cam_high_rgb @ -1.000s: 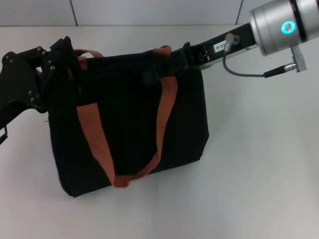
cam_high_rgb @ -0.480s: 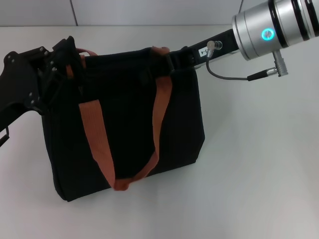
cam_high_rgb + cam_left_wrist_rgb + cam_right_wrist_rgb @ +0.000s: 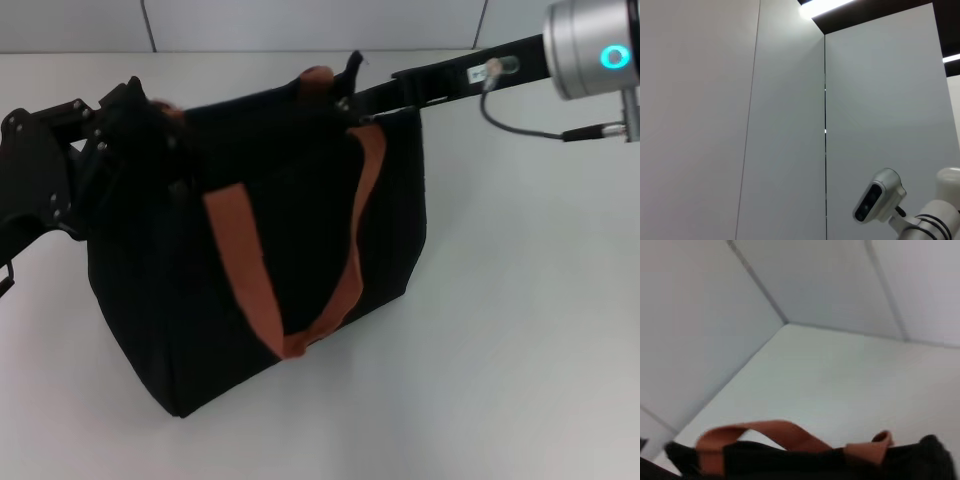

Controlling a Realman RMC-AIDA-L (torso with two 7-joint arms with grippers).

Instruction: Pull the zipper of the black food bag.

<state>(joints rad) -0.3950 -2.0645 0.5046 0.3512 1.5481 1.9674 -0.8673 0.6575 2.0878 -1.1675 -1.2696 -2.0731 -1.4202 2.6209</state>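
Large boxy black fabric food bag (image 3: pixel 270 260) with rust-orange webbing handles (image 3: pixel 340 250) stands tilted on the white surface (image 3: pixel 520 330), centre-left in the head view. Left tool (image 3: pixel 140 120) sits against the bag's upper corner at 10 o'clock; right tool (image 3: pixel 352 88) meets the top edge at 1 o'clock. Both tools' fingers are nearly closed. The zipper is not visible, so progress cannot be confirmed; judged mid-pull.
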